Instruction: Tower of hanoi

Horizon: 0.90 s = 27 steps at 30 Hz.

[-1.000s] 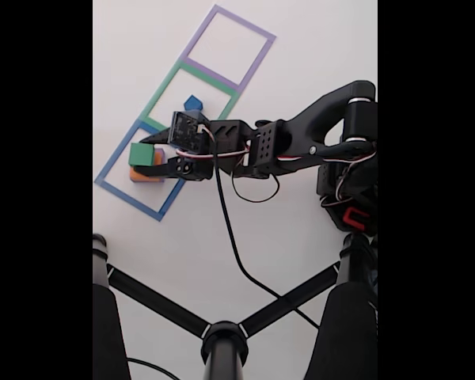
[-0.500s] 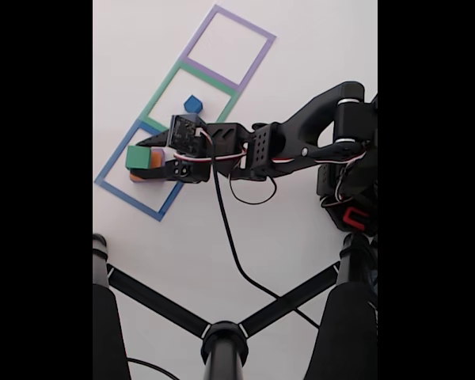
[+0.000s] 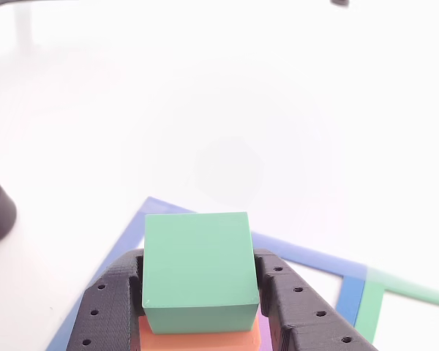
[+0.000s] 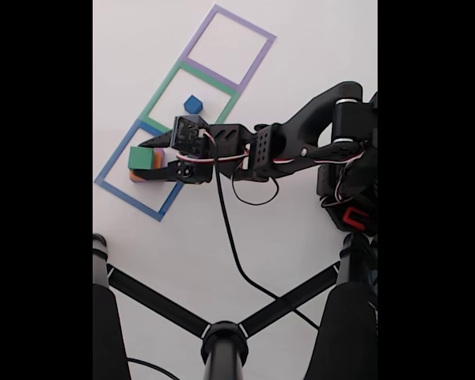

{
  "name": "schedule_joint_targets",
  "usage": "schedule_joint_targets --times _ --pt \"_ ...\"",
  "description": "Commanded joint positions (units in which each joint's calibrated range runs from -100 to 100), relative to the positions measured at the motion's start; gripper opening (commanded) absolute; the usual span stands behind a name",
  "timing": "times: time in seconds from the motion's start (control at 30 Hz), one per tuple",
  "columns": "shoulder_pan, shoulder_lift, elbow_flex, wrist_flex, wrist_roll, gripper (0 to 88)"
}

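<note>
A green cube (image 3: pixel 196 267) sits on top of an orange block (image 3: pixel 201 340), and a sliver of the purple block (image 3: pixel 265 333) shows beside the orange one. My gripper (image 3: pixel 197 263) is shut on the green cube, with a black finger (image 3: pixel 110 307) pressed to each side. In the fixed view the gripper (image 4: pixel 141 158) reaches from the right and holds the green cube (image 4: pixel 137 157) over the orange block (image 4: pixel 145 176), inside the blue taped square (image 4: pixel 111 186). The small blue cube (image 4: pixel 192 104) stands apart in the green taped square (image 4: pixel 162 83).
A purple taped square (image 4: pixel 257 32) lies beyond the green one. The arm's black cable (image 4: pixel 229 237) trails across the white table. A black stand with crossed bars (image 4: pixel 222 332) occupies the near edge, and the arm's base (image 4: pixel 352 190) is at the right.
The gripper and the green cube have barely moved over the orange block. The arm's elbow has dropped a little. The blue cube has not moved.
</note>
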Motion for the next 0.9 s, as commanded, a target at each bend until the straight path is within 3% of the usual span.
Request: schedule_joint_targets --times 0.0,0.17,0.53,0.67,0.87 --pt "0.86 -0.65 0.31 -1.49 0.39 10.0" --pt "0.86 -0.25 0.31 -2.62 0.39 22.1" --pt "1.09 -1.94 -2.50 -2.46 0.39 28.9" --pt "1.47 -9.15 -7.77 9.76 0.39 28.8" --pt "3.60 -21.09 -23.77 43.43 0.39 24.9"
